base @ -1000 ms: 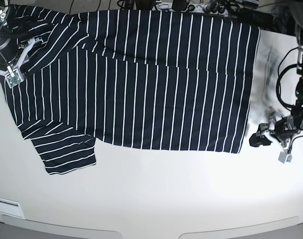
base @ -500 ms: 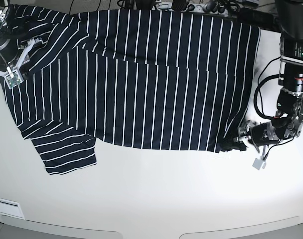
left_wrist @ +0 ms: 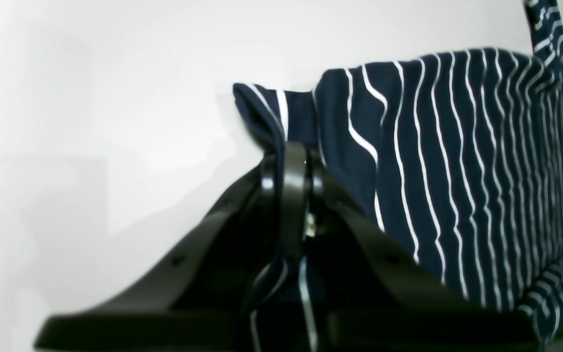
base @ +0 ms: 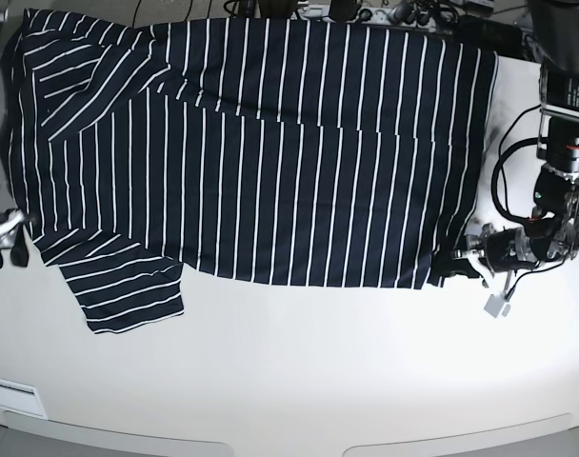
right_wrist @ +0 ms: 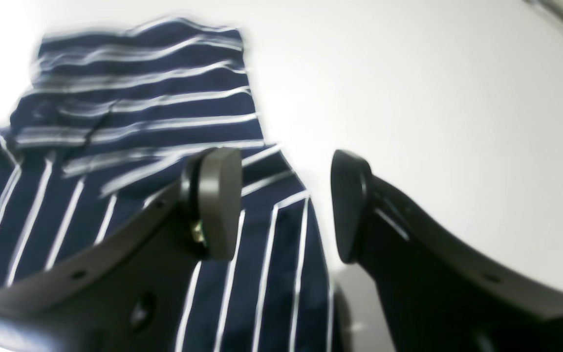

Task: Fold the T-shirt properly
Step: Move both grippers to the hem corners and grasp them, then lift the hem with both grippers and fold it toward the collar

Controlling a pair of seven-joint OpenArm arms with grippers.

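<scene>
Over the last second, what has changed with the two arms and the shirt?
The left pincer moved in from the table's right side and shut on the T-shirt at its lower hem corner, bunching it slightly. The right pincer left the shoulder area, came down beside the sleeve and stands open over the fabric's edge. The rest of the shirt lies flat as before.

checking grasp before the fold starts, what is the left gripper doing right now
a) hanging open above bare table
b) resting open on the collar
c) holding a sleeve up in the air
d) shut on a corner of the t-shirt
d: in the left wrist view the left gripper is shut, pinching a bunched hem corner of the T-shirt.
</scene>
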